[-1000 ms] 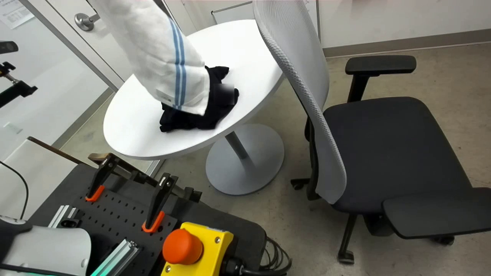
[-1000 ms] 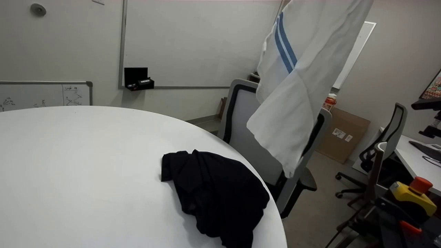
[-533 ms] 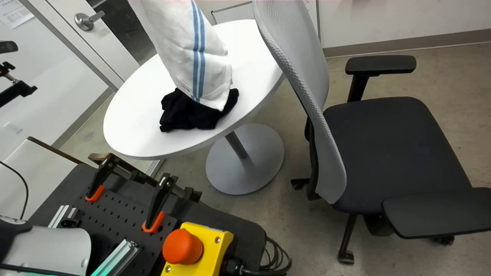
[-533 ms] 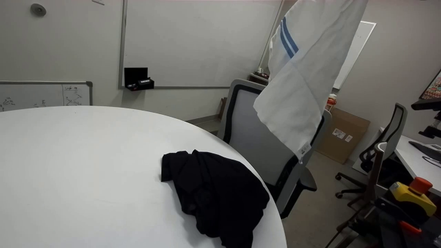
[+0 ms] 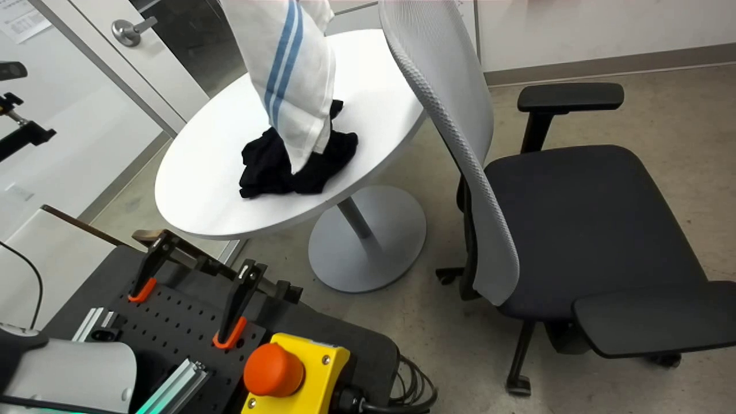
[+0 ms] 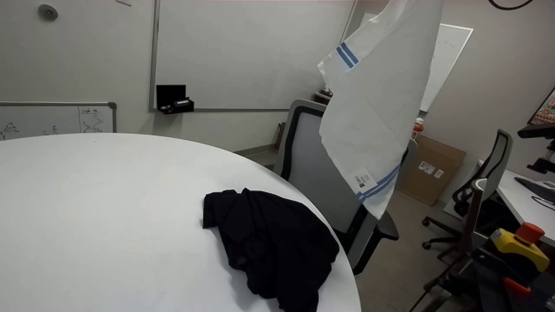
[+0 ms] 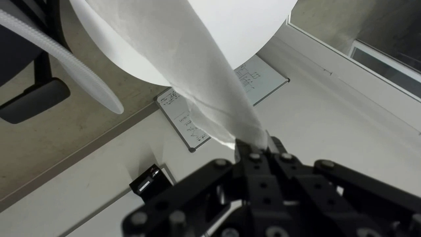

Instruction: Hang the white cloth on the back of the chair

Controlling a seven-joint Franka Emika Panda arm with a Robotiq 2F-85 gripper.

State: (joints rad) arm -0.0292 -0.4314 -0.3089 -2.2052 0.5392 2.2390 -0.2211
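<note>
The white cloth with blue stripes hangs in the air in both exterior views (image 5: 307, 69) (image 6: 381, 99). Its top runs out of frame there. In the wrist view the cloth (image 7: 204, 65) stretches away from my gripper (image 7: 263, 144), whose fingers are shut on one end of it. The gripper is outside both exterior views. The chair's grey backrest (image 5: 448, 98) stands to the right of the cloth, apart from it in that view. In an exterior view the cloth overlaps the backrest (image 6: 308, 147); contact cannot be told. The backrest edge (image 7: 88, 75) also shows at the wrist view's left.
A round white table (image 5: 201, 172) stands beside the chair, with a crumpled black cloth (image 6: 277, 242) near its edge. The chair has black armrests (image 5: 569, 98). A yellow box with a red button (image 5: 310, 368) and clamps (image 5: 238, 299) sit on the robot's bench.
In an exterior view the white cloth has moved right, nearer the chair, then its lower end has swung back slightly. It has turned, showing a striped lower edge and label. The grip stays shut.
</note>
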